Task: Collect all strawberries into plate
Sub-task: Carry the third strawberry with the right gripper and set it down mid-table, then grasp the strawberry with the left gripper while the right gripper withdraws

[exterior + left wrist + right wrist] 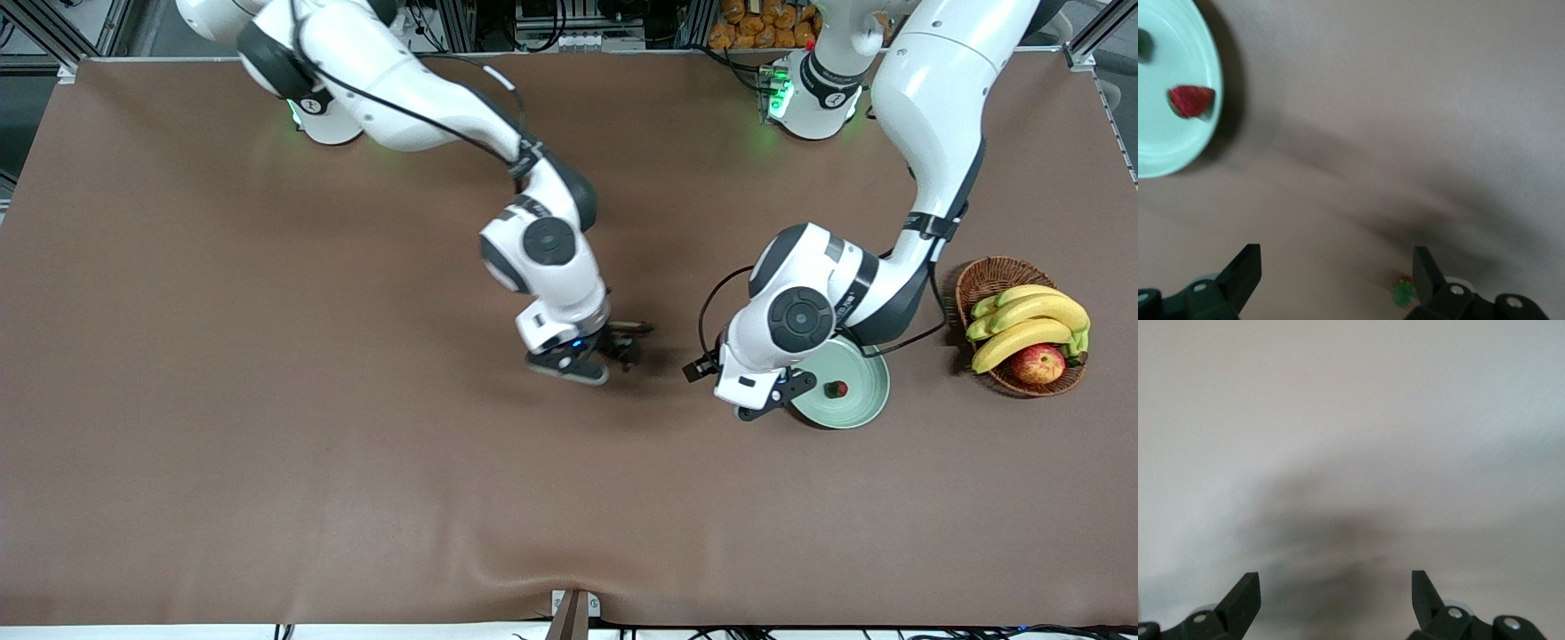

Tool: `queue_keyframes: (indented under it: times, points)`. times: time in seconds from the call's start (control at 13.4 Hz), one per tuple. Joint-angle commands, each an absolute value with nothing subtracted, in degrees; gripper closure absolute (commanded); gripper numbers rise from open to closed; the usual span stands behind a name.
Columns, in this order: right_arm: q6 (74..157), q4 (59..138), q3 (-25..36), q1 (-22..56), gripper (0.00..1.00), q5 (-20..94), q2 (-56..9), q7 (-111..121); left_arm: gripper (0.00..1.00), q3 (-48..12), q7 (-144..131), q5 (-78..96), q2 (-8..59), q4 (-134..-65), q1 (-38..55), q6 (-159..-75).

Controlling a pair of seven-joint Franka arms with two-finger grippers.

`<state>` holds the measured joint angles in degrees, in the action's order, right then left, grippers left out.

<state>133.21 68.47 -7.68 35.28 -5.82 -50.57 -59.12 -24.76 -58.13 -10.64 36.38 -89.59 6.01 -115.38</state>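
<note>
Front view evenly lit from overhead; soft shadows cast under arms. Wrist views washed out.

No legible text, labels, brand marks, numbers or signs found on any surface in the three views inspected.

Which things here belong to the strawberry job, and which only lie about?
Belong: small red strawberry lying in the round pale mint-green plate; another strawberry on the brown table.
Lying about: brown wicker basket, yellow bananas, red-yellow apple.
</note>
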Motion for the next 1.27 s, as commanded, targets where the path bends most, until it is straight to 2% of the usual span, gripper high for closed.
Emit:
queue_keyframes:
  times: [0.0,0.15,0.37,0.52,0.75,0.97,1.19]
  points:
    - [127.4,70.2,-8.7,30.1,0.00,-5.7,-46.4,-48.8,0.00,-24.8,-63.9,-11.4,37.1,-89.6,10.9,-116.5]
    - [121.5,72.3,-8.8,25.6,0.00,-5.7,-41.8,-39.4,0.00,-24.7,-69.5,-11.6,38.5,-90.1,13.3,-118.6]
    - [113.9,74.5,-8.4,20.1,0.00,-5.7,-35.7,-25.2,0.02,-24.7,-74.8,-12.0,38.7,-95.4,14.3,-125.0]
    - [111.4,77.2,-8.0,16.7,0.00,-5.7,-31.4,-18.2,0.10,-24.5,-79.4,-12.4,38.8,-98.0,16.1,-128.5]
    - [108.5,82.8,-5.4,13.5,0.00,-5.7,-24.7,-8.9,0.22,-24.2,-80.0,-12.4,39.1,-98.4,16.6,-129.1]
    - [106.4,87.8,-5.2,8.5,0.00,-5.7,-17.9,-3.3,0.30,-23.9,-80.2,-12.5,40.2,-98.4,16.7,-129.2]
    - [100.2,87.9,-4.8,5.0,0.00,-5.7,-13.5,-0.1,0.33,-23.9,-80.2,-14.7,41.0,-98.4,16.2,-129.4]
